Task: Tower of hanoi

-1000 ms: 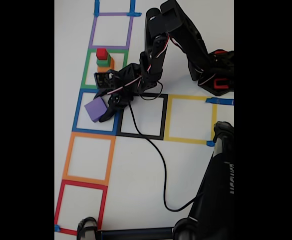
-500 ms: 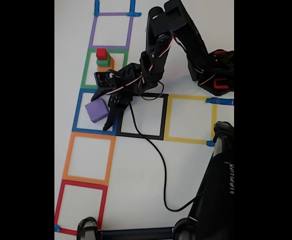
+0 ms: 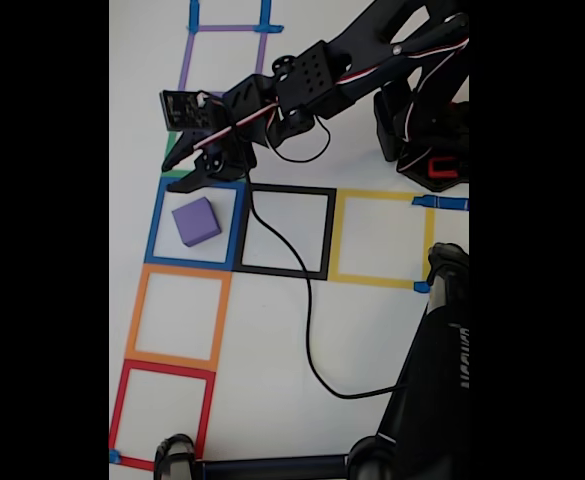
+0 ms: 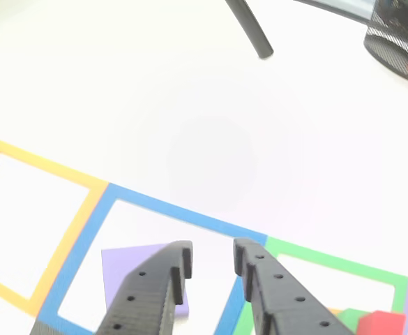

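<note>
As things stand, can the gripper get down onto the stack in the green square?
Probably yes. The gripper hangs open above the blue-green border, the red block topping the stack lies just beyond it, and the purple cube sits apart in the blue square.

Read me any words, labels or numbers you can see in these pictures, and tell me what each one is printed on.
White lettering on the black stand at lower right of the fixed view: set sideways and too blurred to read.
Nothing legible elsewhere: the purple cube, the taped squares such as the blue square, and the tool carry no text.
</note>
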{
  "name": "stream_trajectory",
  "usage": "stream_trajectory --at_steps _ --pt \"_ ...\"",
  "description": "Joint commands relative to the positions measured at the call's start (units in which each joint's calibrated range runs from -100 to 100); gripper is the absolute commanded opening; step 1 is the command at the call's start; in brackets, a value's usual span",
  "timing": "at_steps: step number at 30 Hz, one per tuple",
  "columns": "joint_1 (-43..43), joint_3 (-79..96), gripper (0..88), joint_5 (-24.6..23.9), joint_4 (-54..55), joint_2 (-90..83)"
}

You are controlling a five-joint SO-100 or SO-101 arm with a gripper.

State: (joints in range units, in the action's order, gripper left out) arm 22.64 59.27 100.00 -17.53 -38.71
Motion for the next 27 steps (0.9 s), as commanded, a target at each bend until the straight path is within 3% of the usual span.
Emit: stream_trajectory --at_steps 1,7,16,22,27 --pt "-4.5 -9.9 0.1 0.0 -29.9 -13.1" --pt "-14.0 -29.7 0.1 0.0 -58.1 -17.1" --pt "-23.6 -61.1 0.1 0.0 -81.4 -9.9" --pt "-26.4 -63.9 0.1 0.0 -82.4 -10.0" --pt "-28.0 -49.7 1.1 0.0 -75.0 -14.1"
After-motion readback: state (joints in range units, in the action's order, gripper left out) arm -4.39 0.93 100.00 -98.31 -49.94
